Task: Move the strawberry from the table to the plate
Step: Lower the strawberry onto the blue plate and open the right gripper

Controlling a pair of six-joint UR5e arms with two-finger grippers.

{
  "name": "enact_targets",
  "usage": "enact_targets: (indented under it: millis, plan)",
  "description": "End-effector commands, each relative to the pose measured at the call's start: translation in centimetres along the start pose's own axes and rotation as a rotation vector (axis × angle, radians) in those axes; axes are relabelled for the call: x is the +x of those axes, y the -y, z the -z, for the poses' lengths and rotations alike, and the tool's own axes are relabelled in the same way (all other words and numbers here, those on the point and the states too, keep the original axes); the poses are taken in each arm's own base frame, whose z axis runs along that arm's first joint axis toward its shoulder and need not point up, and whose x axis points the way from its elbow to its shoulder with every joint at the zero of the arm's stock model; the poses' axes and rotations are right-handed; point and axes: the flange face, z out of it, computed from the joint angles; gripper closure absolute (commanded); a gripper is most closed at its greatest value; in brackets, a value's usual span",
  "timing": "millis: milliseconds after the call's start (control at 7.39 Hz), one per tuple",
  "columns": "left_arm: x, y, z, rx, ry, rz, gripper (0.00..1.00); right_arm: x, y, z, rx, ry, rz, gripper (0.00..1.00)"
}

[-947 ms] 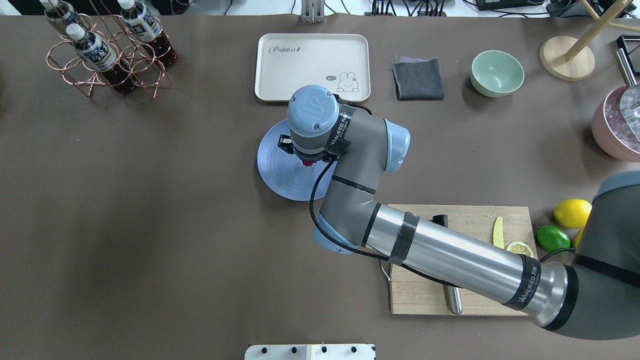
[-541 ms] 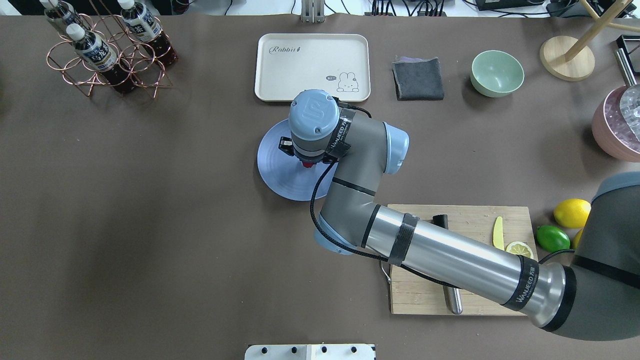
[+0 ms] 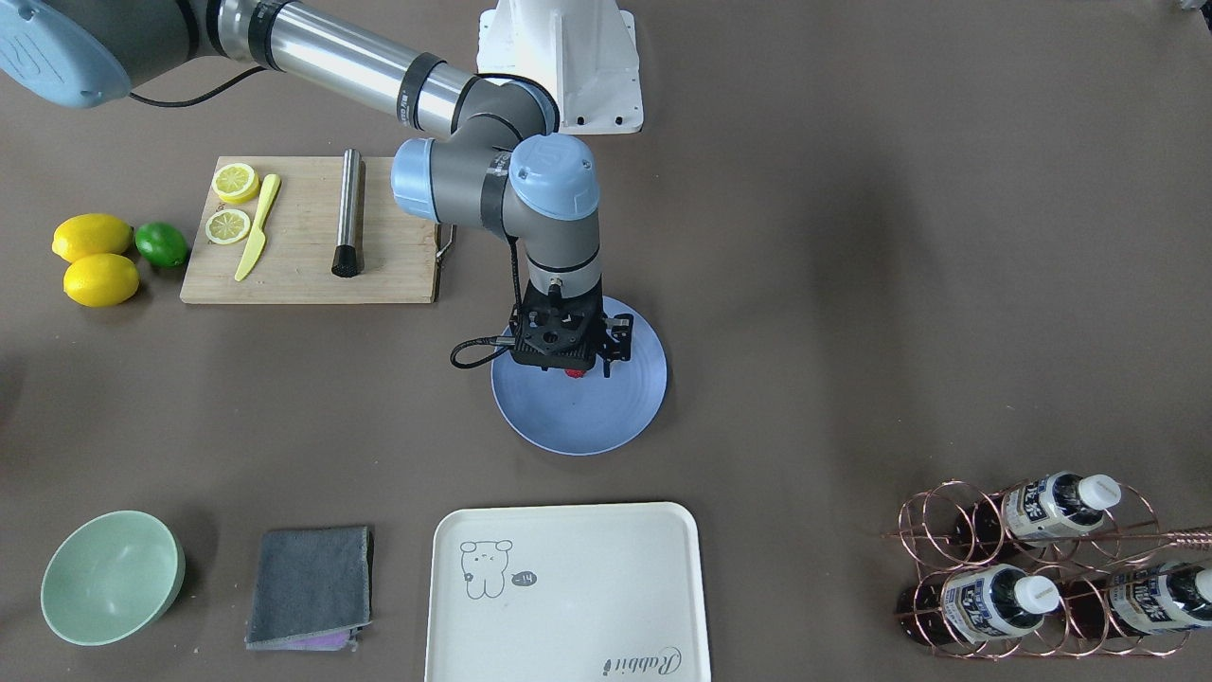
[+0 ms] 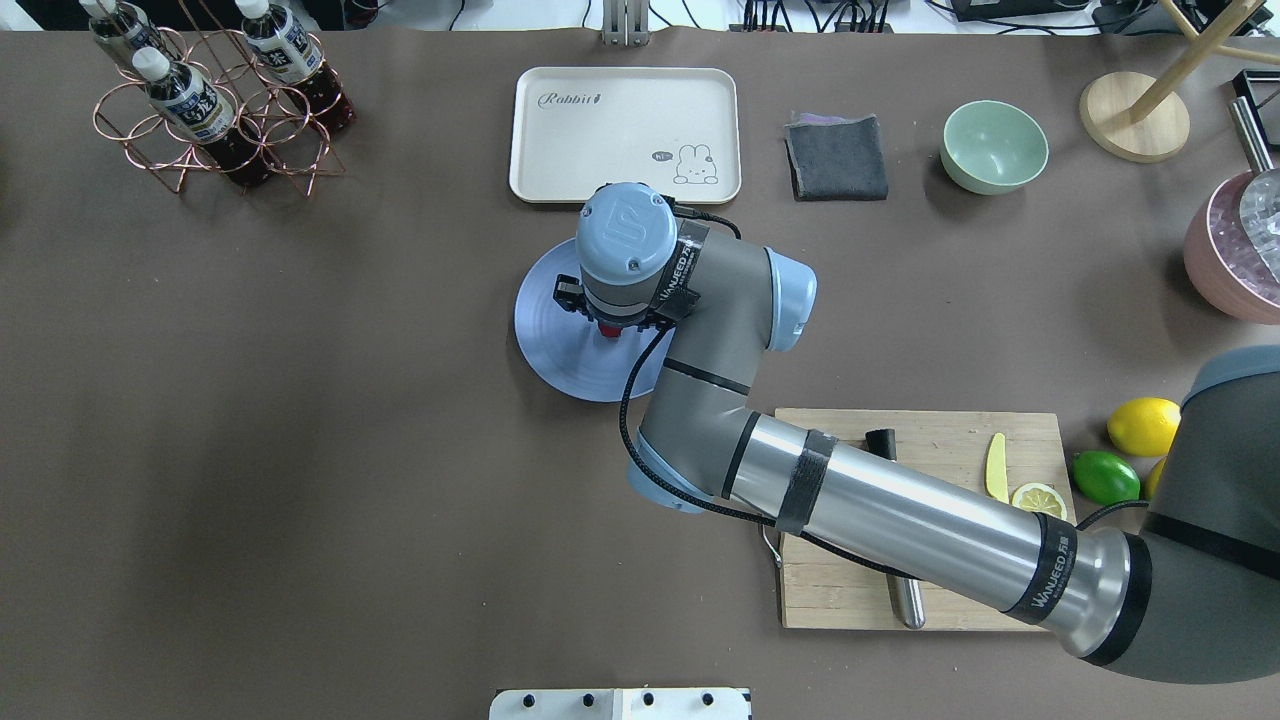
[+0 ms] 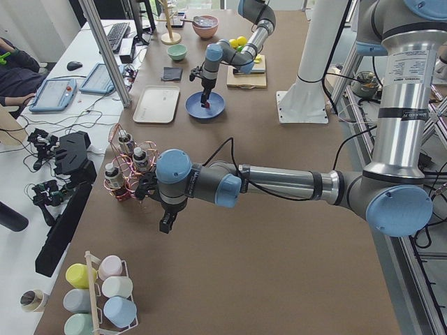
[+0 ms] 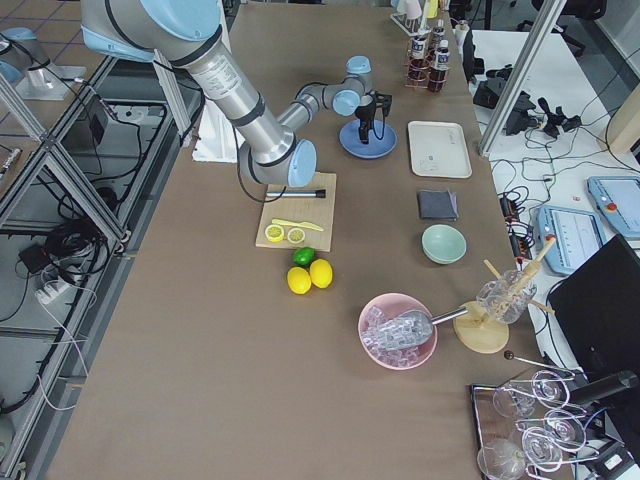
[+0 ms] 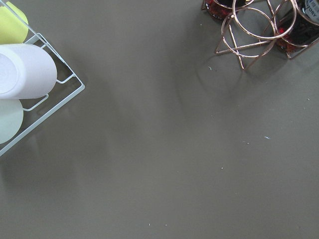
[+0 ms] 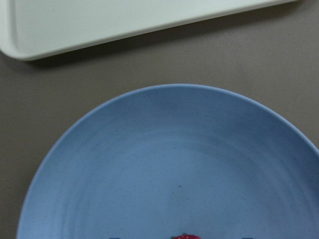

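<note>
The right claw (image 3: 571, 362) hung low over the blue plate (image 3: 611, 421) and pointed straight down. The strawberry (image 3: 575, 372) was a tiny red spot right under the claw, over the middle part of the plate. In the right wrist camera, only its red top peeked in at the bottom edge. The pictures did not show if the claw was squeezing the berry or had let it go. They also did not show if the berry sat on the plate or just above it.

A few things could have gone wrong from there. If the claw held the berry and opened too high, the round berry could have bounced or rolled off onto the table (image 3: 852, 284). The plate looked flat, with hardly any rim to stop it. If the berry stuck to one finger, it could have gone up with the claw. If the claw pushed lower, it might have squashed the berry or bumped the plate.

The left claw (image 5: 166, 225) hung well apart, near the bottle rack (image 5: 124, 167). It was wide open.
</note>
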Motion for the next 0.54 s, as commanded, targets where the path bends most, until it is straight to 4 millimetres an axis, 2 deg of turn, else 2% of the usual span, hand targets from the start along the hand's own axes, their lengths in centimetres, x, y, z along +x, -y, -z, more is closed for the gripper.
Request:
enact_targets:
  millis: [0,135,271,406]
  plan:
    - [-0.3,-0.3,-0.2,-0.004,0.002,0.005,0.02,0.6,4.5,2.8,-0.014,0.025,-0.022,0.00]
    - [-0.8,-1.2,-0.7,-0.018,0.002,0.020,0.02,4.1,6.8,3.2,-0.029,0.010,0.034,0.00]
    - [-0.9,-1.5,-0.7,-0.020,0.002,0.024,0.02,9.0,9.4,4.8,-0.042,-0.002,0.081,0.00]
    - [-2.0,-2.4,-0.3,-0.017,0.008,0.062,0.02,13.6,12.3,8.1,-0.074,-0.025,0.098,0.00]
